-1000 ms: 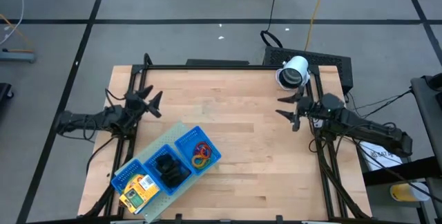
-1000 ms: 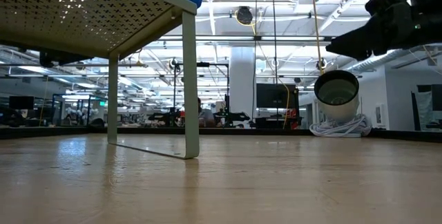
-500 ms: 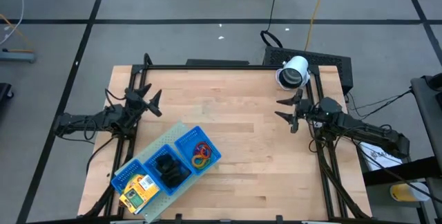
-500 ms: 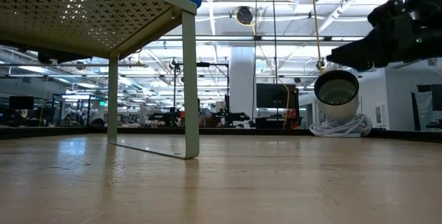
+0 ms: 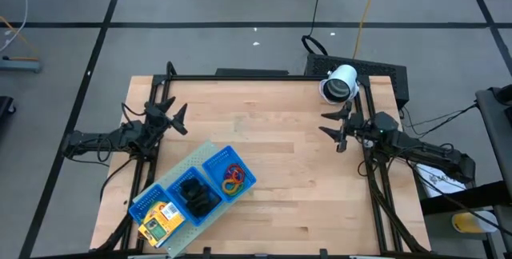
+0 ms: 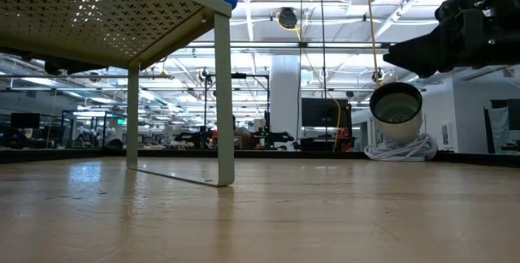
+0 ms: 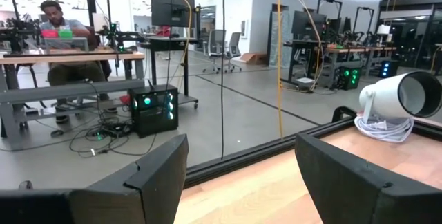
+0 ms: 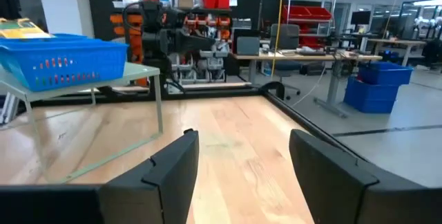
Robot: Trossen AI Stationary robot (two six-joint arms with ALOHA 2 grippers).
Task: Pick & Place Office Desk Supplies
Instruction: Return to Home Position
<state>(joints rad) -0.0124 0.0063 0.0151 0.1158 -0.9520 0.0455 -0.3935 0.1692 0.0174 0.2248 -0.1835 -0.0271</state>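
Coloured rings (image 5: 234, 178), black clips (image 5: 196, 194), yellow packs (image 5: 159, 220), lying adjacent

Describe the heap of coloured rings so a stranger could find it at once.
On the left arm's side of the wooden table stands a pale perforated shelf carrying a blue three-compartment tray. The coloured rings fill its end compartment nearest the table's middle. They are a tangle of red, orange and yellow loops, unlike the black clips next door and the yellow packs beyond.

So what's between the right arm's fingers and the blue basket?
Nothing, just bare wooden table. The high view shows it: the right arm's fingers hover open at the right edge, the blue basket sits lower left.
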